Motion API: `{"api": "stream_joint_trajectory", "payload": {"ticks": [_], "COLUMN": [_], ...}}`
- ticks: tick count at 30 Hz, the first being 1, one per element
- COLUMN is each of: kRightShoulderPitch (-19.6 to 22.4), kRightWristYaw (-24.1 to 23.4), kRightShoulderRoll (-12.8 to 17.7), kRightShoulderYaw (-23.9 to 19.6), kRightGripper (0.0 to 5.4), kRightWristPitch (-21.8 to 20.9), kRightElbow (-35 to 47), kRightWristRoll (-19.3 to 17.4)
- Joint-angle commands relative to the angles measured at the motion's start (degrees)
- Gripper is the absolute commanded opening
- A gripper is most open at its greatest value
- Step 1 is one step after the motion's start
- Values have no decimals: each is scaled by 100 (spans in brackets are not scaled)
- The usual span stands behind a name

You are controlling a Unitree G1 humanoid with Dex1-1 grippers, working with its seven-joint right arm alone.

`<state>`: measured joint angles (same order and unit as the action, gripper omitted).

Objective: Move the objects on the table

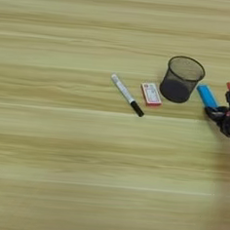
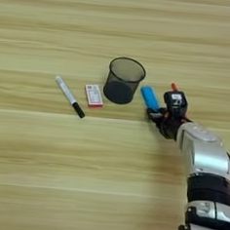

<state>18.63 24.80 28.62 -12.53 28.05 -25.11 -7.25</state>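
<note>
A broad wooden table (image 2: pixel 43 180) fills the frame, its grain running left to right. In the upper middle, small desk items lie in a loose row, seemingly laid out for easy picking. A grey-white marker (image 2: pixel 69 96) lies on a diagonal, black cap toward the lower right. Just right of it, a small red-white flat box (image 2: pixel 94 95) lies flat, and a black mesh pen cup (image 2: pixel 123 80) stands upright, mouth open. Right of the cup, a blue oblong piece (image 2: pixel 150 98) slants from upper left to lower right. The right gripper (image 2: pixel 158 115) sits at its lower end (whether the fingers are spread or closed cannot be told), with a red pen (image 2: pixel 174 87) poking out behind it.
</note>
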Motion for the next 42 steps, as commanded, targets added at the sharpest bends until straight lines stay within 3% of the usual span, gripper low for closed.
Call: {"api": "stream_joint_trajectory", "payload": {"ticks": [1,18,20,42], "kRightShoulderPitch": [110,-265,-289,-538], "kRightWristYaw": [-166,-242,-244,-285], "kRightShoulderRoll": [244,262,245,68], "kRightShoulderYaw": [-152,-180,-159,-296], "kRightGripper": [141,141,178,393], "kRightWristPitch": [-29,215,225,267], "kRightElbow": [355,1015,1092,2277], "kRightWristRoll": [1,55,64,-158]}}
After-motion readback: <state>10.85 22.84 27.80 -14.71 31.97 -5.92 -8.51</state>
